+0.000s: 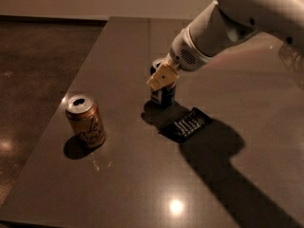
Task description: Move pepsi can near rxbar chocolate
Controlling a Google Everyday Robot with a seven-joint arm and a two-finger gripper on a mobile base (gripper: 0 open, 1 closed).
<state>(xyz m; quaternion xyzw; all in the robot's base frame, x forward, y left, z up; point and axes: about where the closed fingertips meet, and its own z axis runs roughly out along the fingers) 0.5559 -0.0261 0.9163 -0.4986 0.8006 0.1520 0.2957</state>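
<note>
The pepsi can (163,97) is dark blue and upright near the middle of the table, partly hidden by my gripper. My gripper (162,77), with tan fingers, reaches in from the upper right and is shut on the can's upper part. I cannot tell whether the can rests on the table or hangs just above it. The rxbar chocolate (186,124), a flat black wrapper with white lettering, lies on the table just right of and in front of the can, a small gap apart.
An orange-tan can with script lettering (85,121) stands upright at the left front of the dark table (123,184). The table's left edge runs beside a dark floor (33,70). My white arm (247,18) crosses the upper right.
</note>
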